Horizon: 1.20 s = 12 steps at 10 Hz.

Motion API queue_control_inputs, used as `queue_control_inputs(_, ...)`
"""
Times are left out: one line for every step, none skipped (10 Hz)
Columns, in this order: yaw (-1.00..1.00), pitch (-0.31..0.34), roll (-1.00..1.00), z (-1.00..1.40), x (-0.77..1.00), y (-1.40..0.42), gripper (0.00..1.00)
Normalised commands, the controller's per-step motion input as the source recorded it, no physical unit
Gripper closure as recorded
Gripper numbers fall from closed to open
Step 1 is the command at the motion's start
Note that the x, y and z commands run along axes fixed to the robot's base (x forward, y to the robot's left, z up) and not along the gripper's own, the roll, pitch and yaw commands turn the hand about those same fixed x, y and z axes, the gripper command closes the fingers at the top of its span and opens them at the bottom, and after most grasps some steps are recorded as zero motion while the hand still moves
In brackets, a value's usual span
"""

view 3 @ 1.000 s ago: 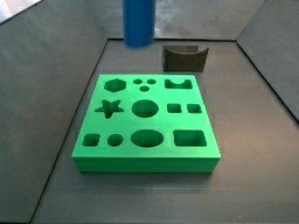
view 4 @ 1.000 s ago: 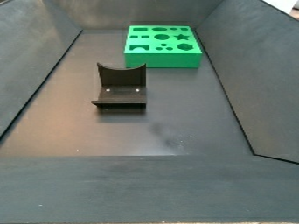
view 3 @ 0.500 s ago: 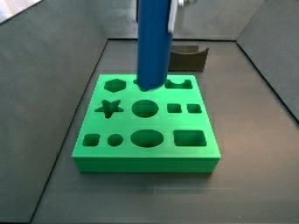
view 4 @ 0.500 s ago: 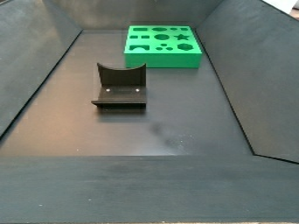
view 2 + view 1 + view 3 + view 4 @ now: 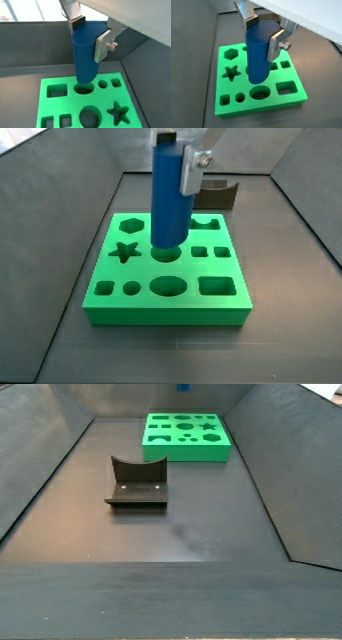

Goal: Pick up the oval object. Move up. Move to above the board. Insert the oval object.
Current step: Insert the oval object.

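Above the board, legend largest to smallest:

Bench: dark grey floor point(image 5: 201, 524) with sloped grey walls, carrying the board and the fixture.

Board: bright green flat block point(image 5: 214, 306) pierced by shaped holes: hexagon, star, circles, squares, oval. In a side view point(image 5: 214, 450) it lies at about 12 o'clock, at the far end of the bench.

Fixture: dark L-shaped bracket on a base plate point(image 5: 134, 484), well apart from the board. In a side view point(image 5: 221, 196) it stands at about 1 o'clock, just behind the board.

Oval object: plain blue peg point(image 5: 167, 198), upright. Its lower end hangs in the air well above the board, both in a side view and in a wrist view point(image 5: 85, 55). In a wrist view point(image 5: 258, 52) it hangs over the board's centre.

Claw: clenched on the peg's upper part point(image 5: 264, 31), point(image 5: 92, 34). One silver finger point(image 5: 103, 46) presses flat on the peg's side; the opposite finger point(image 5: 250, 20) sits behind it.
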Motion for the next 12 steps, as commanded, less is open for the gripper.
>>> queue_control_inputs(-1.0,0.0,0.0,-0.27,0.0,-0.05,1.0)
queue_control_inputs(-1.0,0.0,0.0,-0.25,0.0,-0.05,1.0)
queue_control_inputs(-1.0,0.0,0.0,-0.25,0.0,-0.05,1.0)
queue_control_inputs(-1.0,0.0,0.0,-0.25,0.0,-0.05,1.0)
queue_control_inputs(-1.0,0.0,0.0,-0.25,0.0,-0.05,1.0)
queue_control_inputs(-1.0,0.0,0.0,-0.23,0.0,-0.05,1.0)
queue_control_inputs(-1.0,0.0,0.0,-0.23,0.0,-0.05,1.0)
queue_control_inputs(-1.0,0.0,0.0,-0.23,0.0,-0.05,1.0)
queue_control_inputs(-1.0,0.0,0.0,-0.23,0.0,-0.05,1.0)
queue_control_inputs(-1.0,0.0,0.0,-0.23,0.0,-0.05,1.0)
queue_control_inputs(-1.0,0.0,0.0,-0.23,0.0,-0.05,1.0)
queue_control_inputs(-0.99,0.0,-0.05,-0.05,0.01,0.0,1.0)
